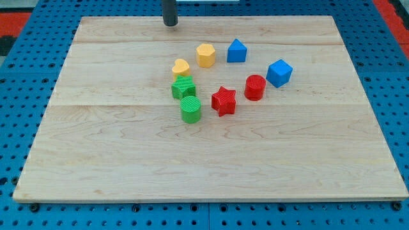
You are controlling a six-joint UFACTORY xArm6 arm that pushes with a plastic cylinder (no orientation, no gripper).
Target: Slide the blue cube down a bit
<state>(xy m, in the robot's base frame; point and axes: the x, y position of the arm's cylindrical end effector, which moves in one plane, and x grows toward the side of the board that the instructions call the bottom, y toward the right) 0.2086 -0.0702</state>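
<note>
The blue cube (279,72) sits on the wooden board (115,160), right of centre and just right of the red cylinder (255,87). My tip (170,23) is near the board's top edge, left of centre. It is far up and to the left of the blue cube and touches no block.
A blue house-shaped block (236,50) and a yellow hexagon block (206,55) lie above the cluster. A yellow heart block (181,67), a green star (183,87), a green cylinder (190,109) and a red star (223,100) lie at centre.
</note>
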